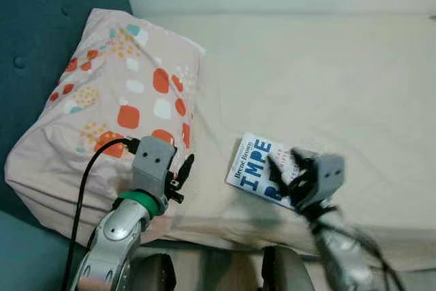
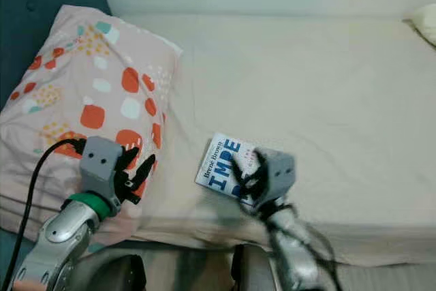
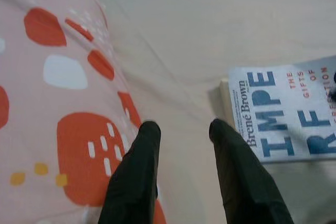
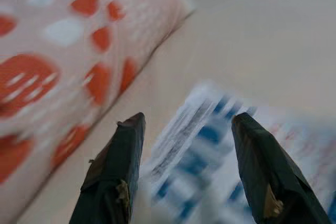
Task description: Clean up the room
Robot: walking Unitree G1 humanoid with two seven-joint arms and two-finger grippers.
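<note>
Left eye view: cream bed (image 1: pixel 327 66), pillow (image 1: pixel 116 107), book (image 1: pixel 255 165); both tools spread, right tool (image 1: pixel 289 175) perhaps above it.

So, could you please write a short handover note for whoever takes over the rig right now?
Right gripper: open, over the white paperback book with blue lettering, not gripping yet; this view is blurred.
Left gripper: open, idle at the edge of the pink pillow with orange and white spots.
Book lies flat on the cream bed sheet, beside the pillow, near the front edge.
Done: nothing picked up.
Left: probably grasp the book and put it away.
</note>
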